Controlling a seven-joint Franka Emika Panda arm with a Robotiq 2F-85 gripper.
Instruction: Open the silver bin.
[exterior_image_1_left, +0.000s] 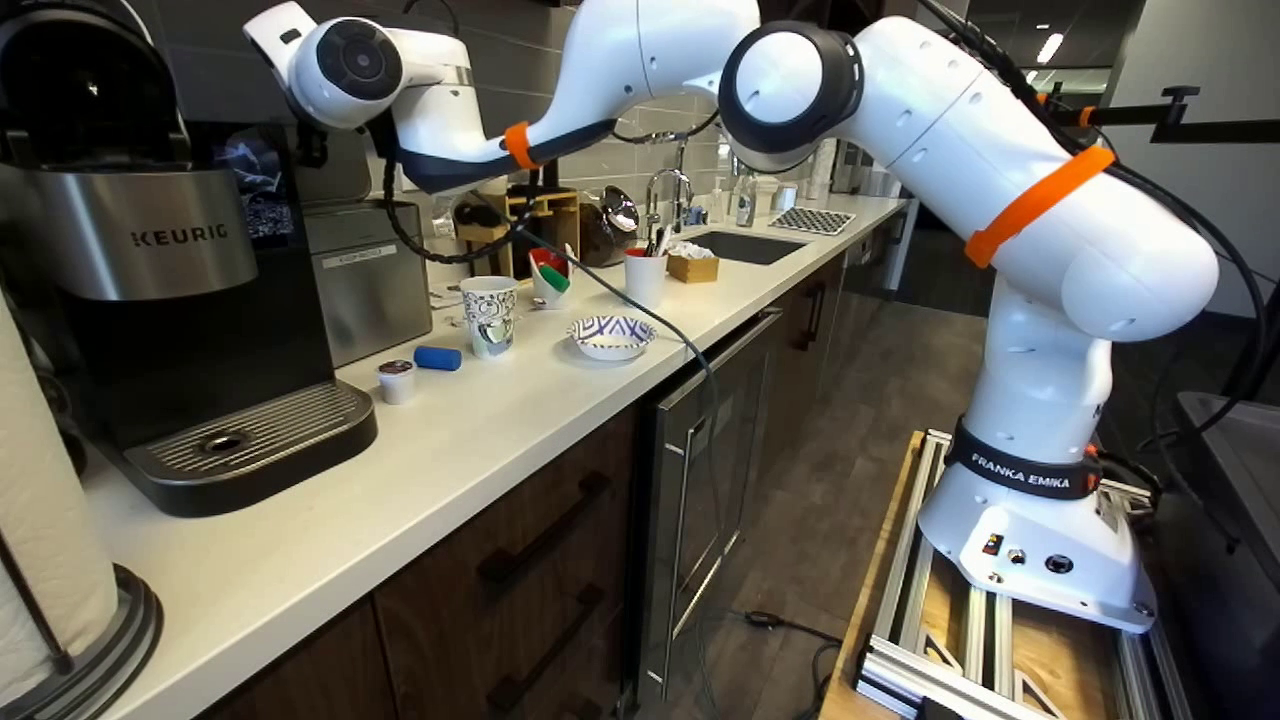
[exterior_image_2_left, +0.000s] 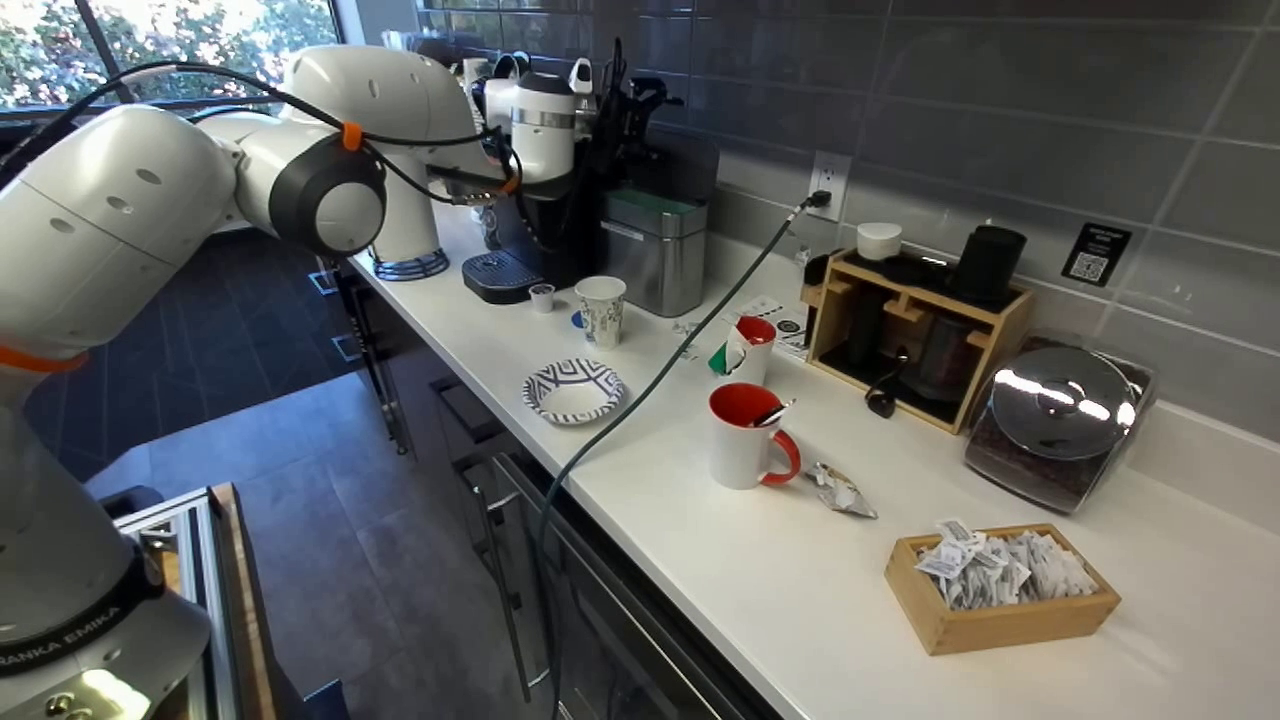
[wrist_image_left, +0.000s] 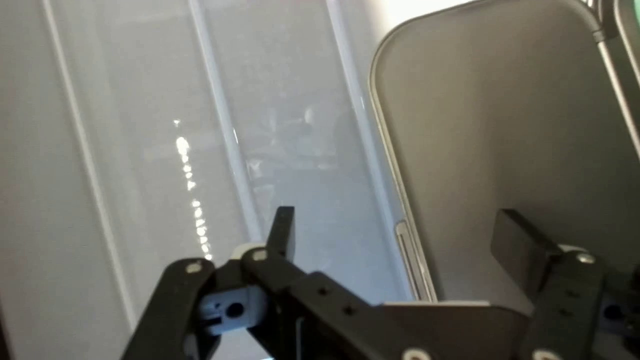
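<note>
Brushed-silver rectangular metal bin stands right of the black-and-silver coffee machine, its grey lid raised; the black two-fingered tool is released, jaws apart.

The white counter bears a silver bin, bowl and cup

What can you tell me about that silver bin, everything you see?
The silver bin is an upright, flat-sided box, seemingly brushed metal, on the counter beside the coffee machine. A pale label crosses one side near the top. Its lid stands raised, with green showing at the open top. The open gripper is by the lid; contact is unclear.
</note>
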